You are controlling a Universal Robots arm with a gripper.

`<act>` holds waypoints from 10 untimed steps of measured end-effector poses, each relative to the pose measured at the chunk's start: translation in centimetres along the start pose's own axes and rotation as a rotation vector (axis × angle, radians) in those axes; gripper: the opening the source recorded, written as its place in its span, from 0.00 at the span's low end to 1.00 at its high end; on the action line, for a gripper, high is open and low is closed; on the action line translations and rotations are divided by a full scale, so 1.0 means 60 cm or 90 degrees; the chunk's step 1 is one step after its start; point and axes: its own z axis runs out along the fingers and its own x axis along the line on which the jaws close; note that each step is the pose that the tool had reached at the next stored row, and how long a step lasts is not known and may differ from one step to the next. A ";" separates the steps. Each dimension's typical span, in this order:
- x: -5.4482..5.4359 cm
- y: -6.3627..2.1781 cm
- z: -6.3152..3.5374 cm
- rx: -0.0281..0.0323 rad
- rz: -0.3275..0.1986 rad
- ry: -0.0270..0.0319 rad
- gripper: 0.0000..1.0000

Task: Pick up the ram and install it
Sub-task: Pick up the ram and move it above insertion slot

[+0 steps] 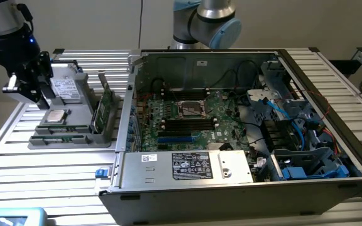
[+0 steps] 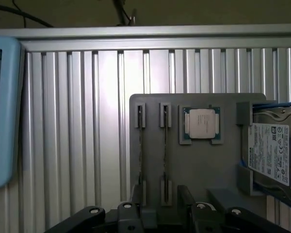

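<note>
An open computer case (image 1: 244,197) lies on the slatted aluminium table (image 1: 49,165), its green motherboard (image 1: 228,106) exposed with an uncovered CPU socket (image 1: 192,109) and rows of long black memory slots (image 1: 187,125) beside it. Blue and black cables (image 1: 274,109) crowd the drive bays on the exterior view's right, and a metal power supply (image 1: 187,165) sits along the near edge of the case. Its white stickers carry small print and marks that cannot be read.

To the exterior view's left of the case stands a grey holder tray (image 2: 194,165). The ram (image 2: 165,155) stands on edge in the tray's clips, with a second stick (image 2: 140,155) just beside it and parallel. A loose CPU (image 2: 202,124) with a bare metal lid rests in its own recess near them. A hard drive (image 2: 274,150) lies further along the tray, and the writing on its white label is too fine to read. A pale blue-edged device (image 2: 2,111) rests on the table, well apart from the tray.

The gripper (image 2: 161,211) hangs above the tray with its fingers part open and holds nothing. It touches neither stick nor anything else on the tray. In the wrist view its dark fingers (image 2: 185,200) appear at the end of the two sticks
</note>
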 end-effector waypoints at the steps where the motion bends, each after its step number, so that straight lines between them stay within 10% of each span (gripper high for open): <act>1: 0.000 0.000 0.001 0.0000 0.000 0.0022 0.42; 10: 0.001 0.000 0.023 0.0002 -0.001 0.0082 0.42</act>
